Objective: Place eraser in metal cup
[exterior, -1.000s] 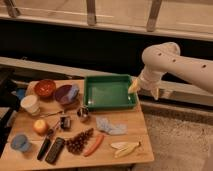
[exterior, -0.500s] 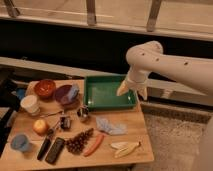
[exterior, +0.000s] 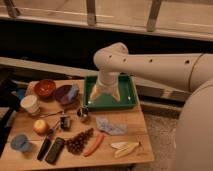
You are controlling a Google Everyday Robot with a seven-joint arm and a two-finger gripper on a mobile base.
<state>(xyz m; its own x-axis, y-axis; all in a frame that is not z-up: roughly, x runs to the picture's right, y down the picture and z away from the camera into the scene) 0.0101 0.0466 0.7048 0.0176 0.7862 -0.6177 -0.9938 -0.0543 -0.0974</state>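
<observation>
Your gripper (exterior: 105, 96) hangs jaws apart over the green tray (exterior: 129, 95), the flat black eraser (exterior: 55, 150) lying apart from the shiny metal cup (exterior: 83, 114).

The arm (exterior: 165, 67) is a thick, smooth cream-white tube with a row of small dark holes along its side and a rounded elbow cap. Its gripper (exterior: 104, 96), over the green tray (exterior: 128, 95), has two pale yellowish fingers splayed apart.
</observation>
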